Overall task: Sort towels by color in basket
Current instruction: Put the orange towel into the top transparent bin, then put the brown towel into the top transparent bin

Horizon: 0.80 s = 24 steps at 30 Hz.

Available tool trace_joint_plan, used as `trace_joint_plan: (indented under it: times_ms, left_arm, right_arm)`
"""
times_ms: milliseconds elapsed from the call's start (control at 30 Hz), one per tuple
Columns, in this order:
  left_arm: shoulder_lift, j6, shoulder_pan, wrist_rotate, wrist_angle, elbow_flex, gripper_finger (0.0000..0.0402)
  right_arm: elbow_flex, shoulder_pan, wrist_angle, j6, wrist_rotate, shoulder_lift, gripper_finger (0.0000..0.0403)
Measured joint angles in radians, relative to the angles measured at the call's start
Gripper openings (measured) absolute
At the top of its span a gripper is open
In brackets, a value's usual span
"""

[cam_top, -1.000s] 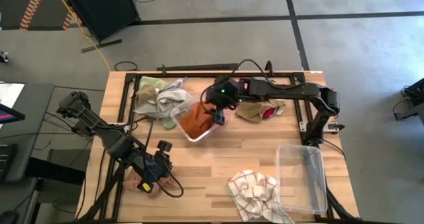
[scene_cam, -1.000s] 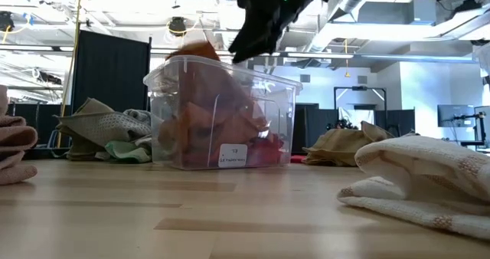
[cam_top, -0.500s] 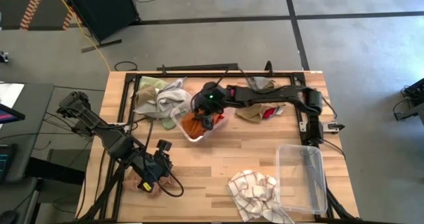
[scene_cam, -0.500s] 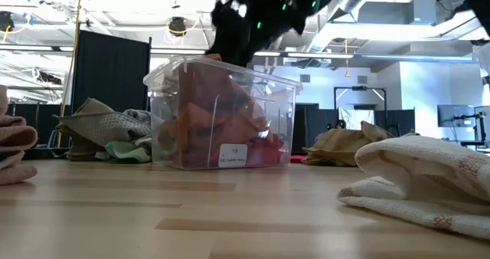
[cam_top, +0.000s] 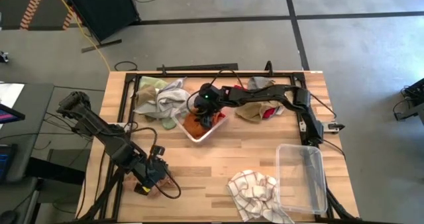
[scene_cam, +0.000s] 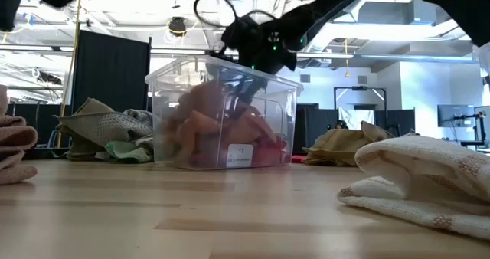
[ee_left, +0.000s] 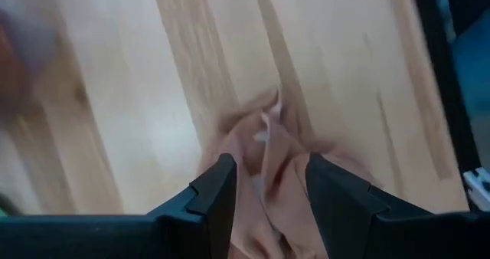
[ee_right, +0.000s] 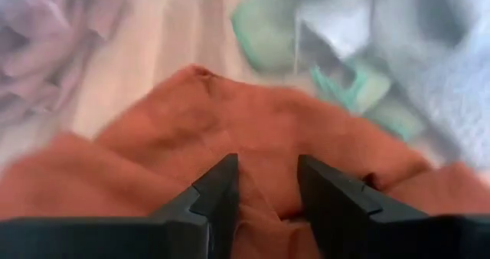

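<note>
A clear bin (cam_top: 211, 132) stands mid-table and holds the rust-orange towel (cam_top: 192, 124). My right gripper (cam_top: 207, 116) reaches down into it; in the right wrist view its fingers stand apart with the orange cloth (ee_right: 253, 129) between them. Near the table's near left corner lies a tan-brown towel (cam_top: 161, 186). My left gripper (cam_top: 150, 177) hovers just over it, pointing steeply down and open. In the left wrist view a raised fold of that towel (ee_left: 268, 148) stands between the two fingers; I cannot tell whether they touch it. My right gripper digs its fingertips (ee_right: 222, 190) into the top of the rust-orange towel (ee_right: 268, 155) inside the bin. It comes slanting down from the table's right. Cloth fills the gap between the fingers; I cannot tell whether it is pinched. The towel lies bunched on the bin's floor.
A heap of grey and pale green towels (cam_top: 162, 95) lies at the far left. Tan and red towels (cam_top: 262, 110) lie at the far right. A white checked towel (cam_top: 252, 191) lies near the front, beside a second clear bin (cam_top: 301, 177). A black frame borders the table.
My right gripper has come down from above the bin into it, moving toward the table's left, and the rust-orange towel that stood above the rim now sits lower inside. My left gripper has sunk toward the tan-brown towel.
</note>
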Motion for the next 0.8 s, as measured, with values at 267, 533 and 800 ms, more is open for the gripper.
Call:
trace_joint_plan:
  times_ms: [267, 533, 800]
  left_arm:
    - [0.000, -0.059, -0.027, 0.018, 0.020, -0.056, 0.0148]
    - [0.000, -0.122, -0.073, 0.013, -0.062, -0.073, 0.0164]
    - [0.000, -0.176, -0.112, 0.012, 0.024, -0.188, 0.0253]
  right_arm:
    - [0.000, 0.018, -0.033, -0.007, 0.000, -0.163, 0.0176]
    - [0.000, 0.077, -0.122, -0.096, 0.001, -0.342, 0.0191]
    - [0.000, 0.165, -0.232, -0.142, 0.064, -0.489, 0.0261]
